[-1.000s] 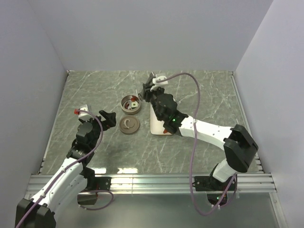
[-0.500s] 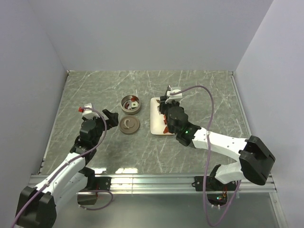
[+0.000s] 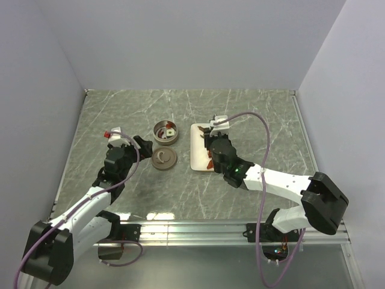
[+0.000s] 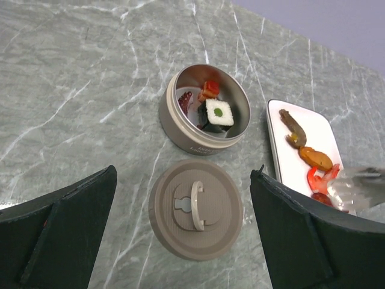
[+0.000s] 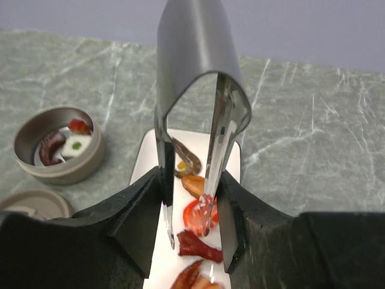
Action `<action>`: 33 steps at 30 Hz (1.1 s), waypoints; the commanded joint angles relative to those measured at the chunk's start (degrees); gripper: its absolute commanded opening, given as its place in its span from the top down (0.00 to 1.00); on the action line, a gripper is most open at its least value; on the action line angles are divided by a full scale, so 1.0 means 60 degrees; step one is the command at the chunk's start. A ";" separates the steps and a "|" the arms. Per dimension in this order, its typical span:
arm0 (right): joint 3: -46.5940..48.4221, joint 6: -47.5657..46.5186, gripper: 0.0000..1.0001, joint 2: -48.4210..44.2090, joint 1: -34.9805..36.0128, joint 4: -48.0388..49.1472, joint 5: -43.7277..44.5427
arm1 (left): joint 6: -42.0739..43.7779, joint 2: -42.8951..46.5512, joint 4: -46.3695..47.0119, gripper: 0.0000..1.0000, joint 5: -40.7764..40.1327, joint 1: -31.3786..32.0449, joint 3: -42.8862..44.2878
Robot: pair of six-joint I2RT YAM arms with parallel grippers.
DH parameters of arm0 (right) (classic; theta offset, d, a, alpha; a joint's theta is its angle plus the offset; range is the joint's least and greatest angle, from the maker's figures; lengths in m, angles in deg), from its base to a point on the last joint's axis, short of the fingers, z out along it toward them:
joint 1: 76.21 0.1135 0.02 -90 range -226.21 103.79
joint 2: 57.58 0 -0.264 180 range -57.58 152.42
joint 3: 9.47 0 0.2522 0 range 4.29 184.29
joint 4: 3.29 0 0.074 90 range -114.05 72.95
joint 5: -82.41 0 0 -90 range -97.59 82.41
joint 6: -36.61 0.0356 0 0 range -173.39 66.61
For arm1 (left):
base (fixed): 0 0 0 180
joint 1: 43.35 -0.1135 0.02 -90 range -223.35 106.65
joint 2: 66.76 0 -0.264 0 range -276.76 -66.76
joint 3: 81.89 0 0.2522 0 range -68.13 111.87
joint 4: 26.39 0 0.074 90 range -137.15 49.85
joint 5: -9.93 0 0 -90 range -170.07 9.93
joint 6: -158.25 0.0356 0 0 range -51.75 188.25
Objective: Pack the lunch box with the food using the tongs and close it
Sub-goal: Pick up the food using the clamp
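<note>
1. While several pieces of the food (image 4: 313, 158) lie in a row on the white plate (image 4: 319, 129) at the right of the left wrist view, others sit in the lunch box (image 4: 183, 135) at upper centre, among them a white cube (image 4: 219, 112) with a green dot.
2. The pieces look small, light and probably slick. A squeeze across a piece's broad middle should hold better than one at its end.
3. The tongs (image 5: 224, 132) hang tips-down over the plate, arms apart, either side of a red piece (image 5: 194, 218). Whether they touch it I cannot tell.
4. The right gripper (image 5: 191, 180) has its jaws pinching the tongs' two springy arms from outside.
5. The lid (image 4: 195, 208) lies flat on the desk (image 4: 90, 72) just below the tin in the frame. It looks stiff and light, and its curved handle is the natural hold.
6. The left gripper (image 3: 141, 146) hovers to the left of the lid with its jaws spread wide and empty.
</note>
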 commanded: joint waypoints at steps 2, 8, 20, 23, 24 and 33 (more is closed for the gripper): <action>-0.0260 0.0090 0.53 -0.0373 0.0062 -0.0090 -0.0083 | 0.0202 0.0029 0.0595 0.01 0.0185 -0.0015 0.0418; -0.0583 0.0002 0.51 -0.0520 0.0018 0.0085 -0.0449 | 0.0231 -0.0045 0.0625 0.01 0.0141 -0.0015 0.0461; -0.0231 -0.0393 0.50 0.0256 -0.0495 -0.0148 -0.1401 | 0.0216 -0.0016 0.0595 0.01 0.0053 -0.0015 0.0432; -0.0202 -0.0349 0.51 0.0301 -0.0597 -0.0280 -0.1664 | 0.0187 0.0014 0.0581 0.01 0.0053 -0.0015 0.0418; -0.0231 -0.0335 0.55 0.0301 -0.0656 -0.0281 -0.1724 | 0.0187 0.0014 0.0566 0.01 0.0053 -0.0015 0.0418; 0.0134 -0.0393 0.71 0.0593 -0.0832 -0.0573 -0.2369 | 0.0187 0.0043 0.0552 0.01 0.0038 -0.0015 0.0403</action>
